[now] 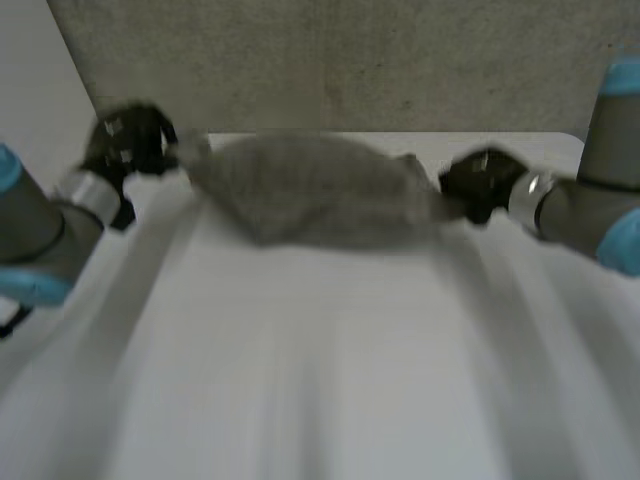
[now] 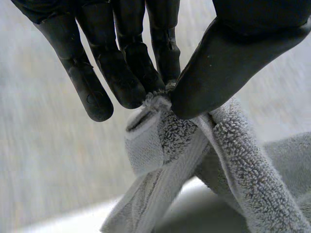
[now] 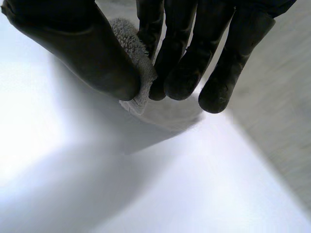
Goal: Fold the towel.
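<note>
**Towel held loosely between both hands**

In the head view the white table (image 1: 320,380) takes up the lower frame, with a grey wall (image 1: 330,60) across the top. The grey towel (image 1: 315,190) spans the upper middle, bunched and sagging between the two hands. At upper left, the left hand (image 1: 128,140) pinches a corner of one end between thumb and fingers (image 2: 121,82). Right of centre, the right hand (image 1: 480,180) has its thumb and fingers (image 3: 180,73) clamped on the opposite end.

A white table (image 1: 330,380) stretches out beneath the right hand's fingers (image 3: 184,77), glaring under the light. Past them, a speckled grey wall (image 1: 330,60) stands upright along the table's far edge.
</note>
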{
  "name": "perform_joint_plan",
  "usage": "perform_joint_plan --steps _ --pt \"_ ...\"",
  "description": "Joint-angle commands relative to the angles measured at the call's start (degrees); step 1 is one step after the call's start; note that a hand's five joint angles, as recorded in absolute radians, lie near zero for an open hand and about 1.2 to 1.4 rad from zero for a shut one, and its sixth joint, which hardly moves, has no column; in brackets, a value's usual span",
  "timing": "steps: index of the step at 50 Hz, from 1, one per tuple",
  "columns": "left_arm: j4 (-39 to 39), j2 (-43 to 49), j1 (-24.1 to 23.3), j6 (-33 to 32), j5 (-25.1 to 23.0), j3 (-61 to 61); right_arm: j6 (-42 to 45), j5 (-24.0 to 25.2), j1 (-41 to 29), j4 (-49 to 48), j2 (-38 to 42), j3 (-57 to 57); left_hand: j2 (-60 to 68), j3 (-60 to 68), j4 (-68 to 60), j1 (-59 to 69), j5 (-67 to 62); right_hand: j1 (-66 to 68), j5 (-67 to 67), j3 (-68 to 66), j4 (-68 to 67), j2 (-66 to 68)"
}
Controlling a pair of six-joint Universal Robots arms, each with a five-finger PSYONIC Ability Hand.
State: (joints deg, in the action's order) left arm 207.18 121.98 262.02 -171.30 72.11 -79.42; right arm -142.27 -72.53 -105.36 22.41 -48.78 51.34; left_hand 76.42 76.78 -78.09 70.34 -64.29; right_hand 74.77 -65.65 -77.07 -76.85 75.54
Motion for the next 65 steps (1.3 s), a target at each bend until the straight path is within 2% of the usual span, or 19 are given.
perform_joint_plan --steps 1,7,11,18,25,36,41,49,51,52,53,54,55,56,57,58,59,61,65 --pt "-0.5 -0.2 3.6 -10.3 -2.8 -11.4 6.9 -0.1 1.9 -2.5 -2.4 14.1 3.6 3.2 -1.9 9.7 -5.7 5.2 -4.3 -2.9 -3.1 4.5" --pt "-1.0 -3.7 5.3 -16.0 -3.7 -13.9 5.6 -0.1 3.9 -6.8 -7.2 18.3 3.6 3.2 -1.9 9.7 -5.7 5.2 -4.3 -2.9 -3.1 4.5" --pt "-1.9 -4.2 5.4 -15.7 -3.6 -13.9 2.7 -0.1 5.4 -7.9 -9.5 19.2 3.6 3.2 -1.9 9.7 -5.7 5.2 -4.3 -2.9 -3.1 4.5" --pt "-8.7 -9.9 6.0 -15.3 -3.6 -14.0 -4.8 0.0 10.7 -8.1 -14.1 18.9 3.6 3.2 -1.9 9.7 -5.7 5.2 -4.3 -2.9 -3.1 4.5" --pt "-11.2 -14.0 6.2 -13.5 -3.7 -15.7 -5.1 -0.3 14.2 -7.5 -14.7 17.9 3.6 3.2 -1.9 9.7 -5.7 5.2 -4.3 -2.9 -3.1 4.5" --pt "-11.3 -12.8 4.7 -13.8 -3.9 -19.0 -4.6 -0.8 13.9 -6.0 -8.9 15.7 3.6 3.2 -1.9 9.7 -5.7 5.2 -4.3 -2.9 -3.1 4.5" --pt "-10.7 -8.2 3.5 -14.7 -3.9 -16.6 -4.7 -1.1 13.0 -6.3 -5.0 13.8 3.6 3.2 -1.9 9.7 -5.7 5.2 -4.3 -2.9 -3.1 4.5" --pt "-11.6 2.0 2.9 -17.7 -3.6 -5.7 -5.7 -1.5 9.0 -8.0 2.1 5.5 3.6 3.2 -1.9 9.7 -5.7 5.2 -4.3 -2.9 -3.1 4.5" --pt "-11.6 5.7 2.1 -17.7 -3.4 -1.6 -6.2 -2.3 8.4 -9.0 3.3 4.3 -10.6 -11.0 12.3 -4.5 8.5 5.2 -4.3 -2.9 -3.1 4.5" --pt "-11.6 5.7 2.1 -17.7 -3.4 -1.6 -6.2 -2.3 8.4 -9.0 3.3 4.3 -10.7 -11.1 12.4 -4.6 8.6 5.2 -4.3 -2.9 -3.1 4.5" --pt "-11.5 7.1 1.6 -17.8 -3.2 0.2 -6.5 -3.5 7.6 -10.2 4.5 3.3 -26.7 -27.0 28.4 -20.6 24.5 5.2 -4.3 -2.9 -3.1 4.5" --pt "-11.6 8.3 1.1 -17.8 -3.0 1.7 -6.9 -5.1 6.8 -11.2 5.3 2.5 -44.7 -45.0 46.3 -38.6 42.5 -1.7 2.6 4.0 3.8 -2.5" --pt "-11.6 8.4 1.1 -17.8 -3.0 1.7 -6.9 -5.2 6.8 -11.2 5.3 2.5 -44.8 -45.2 46.5 -38.8 42.7 -1.8 2.7 4.1 3.9 -2.5" --pt "-11.7 9.4 0.9 -17.8 -2.9 3.0 -6.9 -7.0 6.3 -12.5 5.7 2.1 -56.0 -56.4 57.7 -49.9 53.9 -25.1 26.0 27.4 27.2 -25.9" --pt "-11.7 10.2 0.9 -17.8 -2.8 4.1 -6.9 -8.7 6.2 -13.4 6.0 1.8 -59.6 -60.0 61.3 -53.5 57.5 -45.0 45.9 47.3 47.1 -45.7" --pt "-11.7 10.2 0.9 -17.8 -2.8 4.1 -6.9 -8.8 6.2 -13.4 6.0 1.8 -59.6 -60.0 61.3 -53.6 57.5 -45.2 46.1 47.5 47.3 -45.9" --pt "-11.7 10.6 0.9 -17.8 -2.3 4.8 -7.0 -10.3 6.1 -14.3 6.1 1.6 -61.1 -61.5 62.8 -55.1 59.0 -54.7 55.6 57.0 56.7 -55.4" --pt "-11.7 10.6 0.9 -17.8 -1.6 5.2 -7.1 -11.2 6.0 -14.8 5.8 1.6 -61.3 -61.7 63.0 -55.2 59.2 -57.9 58.8 60.2 60.0 -58.7" --pt "-11.7 8.1 0.9 -17.6 0.3 4.2 -8.6 -11.2 5.8 -15.2 2.5 2.9 -60.8 -61.2 62.5 -54.7 58.7 -58.0 58.8 60.3 60.0 -58.7"
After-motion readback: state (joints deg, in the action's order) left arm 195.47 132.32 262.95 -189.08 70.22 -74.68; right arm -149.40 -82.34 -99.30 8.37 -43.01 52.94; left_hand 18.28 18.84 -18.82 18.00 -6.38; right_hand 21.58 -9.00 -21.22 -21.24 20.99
